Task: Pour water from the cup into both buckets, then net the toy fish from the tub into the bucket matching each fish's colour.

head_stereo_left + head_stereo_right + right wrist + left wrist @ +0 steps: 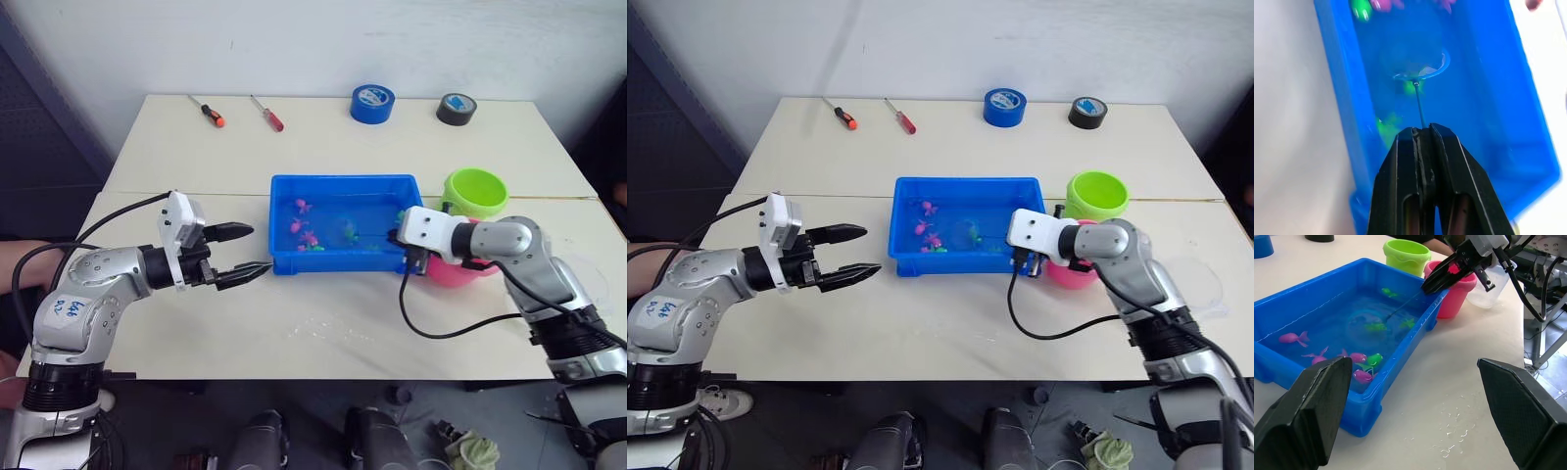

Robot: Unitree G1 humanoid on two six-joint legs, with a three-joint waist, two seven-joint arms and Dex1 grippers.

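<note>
Presently my right claw [1422, 131] pinches the thin black-handled blue-hooped net [1420, 73] | light, whippy; grip near handle end | left claw [243, 252] spread.

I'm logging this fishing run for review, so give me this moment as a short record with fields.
left tool: open, held beside the tub, holding nothing
right tool: shut on the net handle
net: hoop dipped in the tub water
tub: pink and green toy fish in it
green bucket: behind the pink bucket
cup: beside the pink bucket
</note>
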